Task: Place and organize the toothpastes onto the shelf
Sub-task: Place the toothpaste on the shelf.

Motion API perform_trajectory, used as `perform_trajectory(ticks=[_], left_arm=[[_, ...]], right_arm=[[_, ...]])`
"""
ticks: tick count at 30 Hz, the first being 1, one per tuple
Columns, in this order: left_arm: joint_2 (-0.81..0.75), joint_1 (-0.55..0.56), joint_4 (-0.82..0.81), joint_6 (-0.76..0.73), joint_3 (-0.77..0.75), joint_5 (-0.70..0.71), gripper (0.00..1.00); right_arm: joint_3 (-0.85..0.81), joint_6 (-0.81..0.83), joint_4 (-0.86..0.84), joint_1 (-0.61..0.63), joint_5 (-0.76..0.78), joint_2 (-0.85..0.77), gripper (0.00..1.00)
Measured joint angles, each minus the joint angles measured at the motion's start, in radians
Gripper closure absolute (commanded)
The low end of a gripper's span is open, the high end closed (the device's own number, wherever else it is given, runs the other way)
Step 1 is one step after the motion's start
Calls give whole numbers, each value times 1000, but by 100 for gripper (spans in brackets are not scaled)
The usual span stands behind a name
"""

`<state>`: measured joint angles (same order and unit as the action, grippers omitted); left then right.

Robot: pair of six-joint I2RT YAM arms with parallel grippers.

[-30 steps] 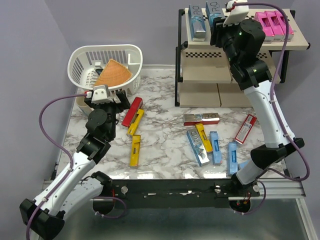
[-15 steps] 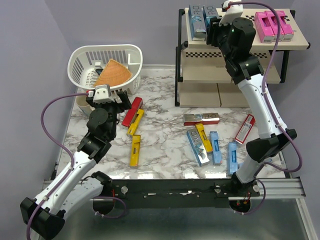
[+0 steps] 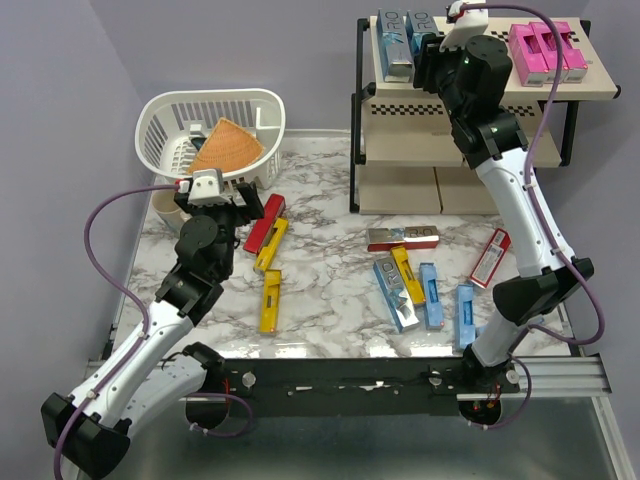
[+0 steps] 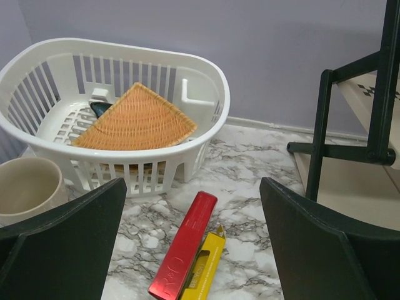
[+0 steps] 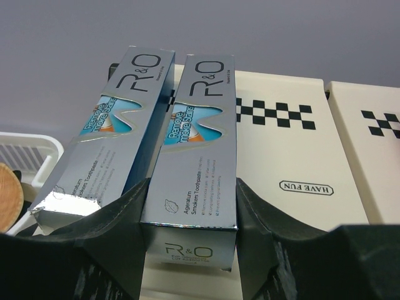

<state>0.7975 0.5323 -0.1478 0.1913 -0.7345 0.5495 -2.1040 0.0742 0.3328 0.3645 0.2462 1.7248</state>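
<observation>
The shelf (image 3: 480, 150) stands at the back right. On its top tier lie three pink toothpastes (image 3: 545, 48) and two silver-blue ones. My right gripper (image 3: 428, 55) is shut on the right silver-blue carton (image 5: 200, 144), which rests on the top panel (image 5: 294, 156) beside the other silver-blue carton (image 5: 109, 137). My left gripper (image 3: 242, 205) is open and empty, well above a red carton (image 4: 184, 253) and a yellow carton (image 4: 203, 272) lying side by side. Another yellow carton (image 3: 270, 300) lies nearer. Several more cartons, silver (image 3: 402, 237), yellow, light blue (image 3: 430, 295) and red (image 3: 491, 257), lie at centre right.
A white plastic basket (image 3: 210, 130) holding a wicker fan stands at the back left, close behind my left gripper. A beige cup (image 3: 165, 205) sits left of it. The shelf's black frame leg (image 4: 319, 137) stands to the left gripper's right.
My right arm carried the silver-blue carton left and down onto the top tier, then stayed still. My left gripper stayed almost still over the red and yellow cartons.
</observation>
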Motion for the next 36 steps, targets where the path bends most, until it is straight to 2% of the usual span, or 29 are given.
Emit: perform_trajectory(ticks=[2, 4, 8, 18, 25, 36], left_arm=[[2, 0, 0, 0, 0, -4, 1], [4, 0, 0, 1, 0, -6, 1], [12, 0, 0, 4, 0, -11, 1], [22, 0, 1, 4, 0, -19, 1], [22, 0, 1, 5, 0, -27, 1], [27, 0, 9, 16, 0, -40, 1]], right_arm=[[2, -1, -1, 0, 0, -1, 39], [3, -5, -1, 0, 0, -4, 31], [3, -5, -2, 0, -1, -9, 27], [8, -7, -14, 0, 0, -44, 27], [99, -34, -32, -8, -20, -131, 30], [190, -213, -55, -99, -150, -210, 34]])
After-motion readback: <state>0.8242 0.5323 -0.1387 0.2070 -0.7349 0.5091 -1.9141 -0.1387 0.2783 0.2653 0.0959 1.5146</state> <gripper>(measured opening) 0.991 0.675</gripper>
